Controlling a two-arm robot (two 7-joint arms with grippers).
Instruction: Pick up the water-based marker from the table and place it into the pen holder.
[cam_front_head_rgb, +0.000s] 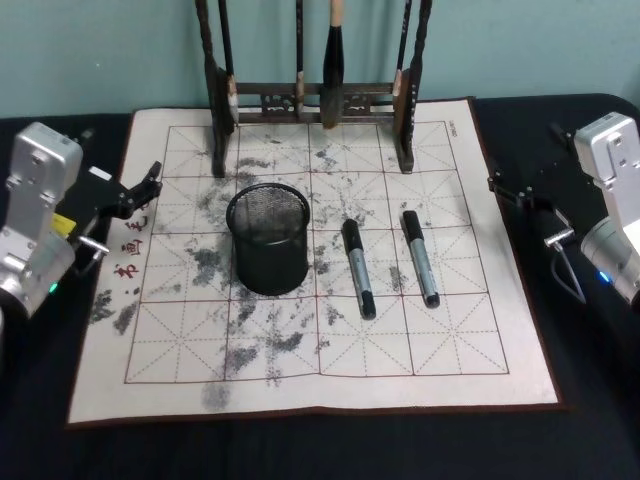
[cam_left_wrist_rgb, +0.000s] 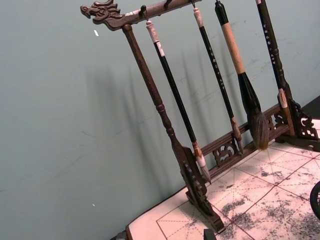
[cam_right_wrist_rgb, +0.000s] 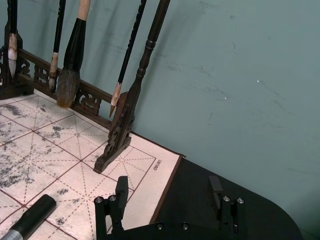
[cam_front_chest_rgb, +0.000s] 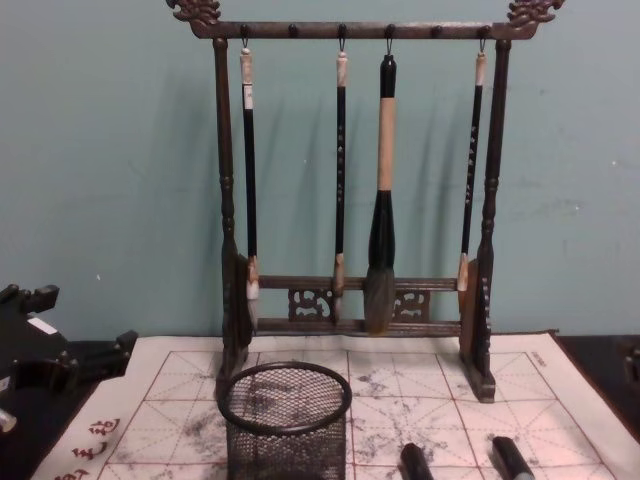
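- 2 water-based markers lie flat on the mat, a left marker (cam_front_head_rgb: 358, 268) and a right marker (cam_front_head_rgb: 420, 257), side by side but apart. Either could be the one the task means.
- Each marker's long axis runs about 12 to 6 in the head view, tipped slightly toward 11 to 5, with the black cap at the far end.
- The 1 pen holder (cam_front_head_rgb: 266, 262) stands upright at 9 o'clock from the left marker, near it but not touching, and looks empty.
- The right pincer (cam_front_head_rgb: 515, 192) hovers over the mat's right edge, at about 2 o'clock from the right marker. That marker therefore lies at about 8 o'clock from it.
- In the right wrist view its fingers (cam_right_wrist_rgb: 120, 192) stand wide apart with nothing between them.
- The left pincer (cam_front_head_rgb: 140, 190) is at 9 o'clock from the pen holder, over the mat's left edge. Its prongs are spread in the chest view and it holds nothing.
- The holder stands between the left pincer and both markers, so I judge the right arm nearer and better placed. Its jaws would have to close across the barrel, along the 9 to 3 line.
- The mat (cam_front_head_rgb: 450, 380) is 1 white gridded cloth, ink-smudged, on the dark bench (cam_front_head_rgb: 590, 400).
- At 12 o'clock, 1 wooden rack (cam_front_chest_rgb: 350, 30) carries 4 hanging brushes (cam_front_chest_rgb: 383, 200).
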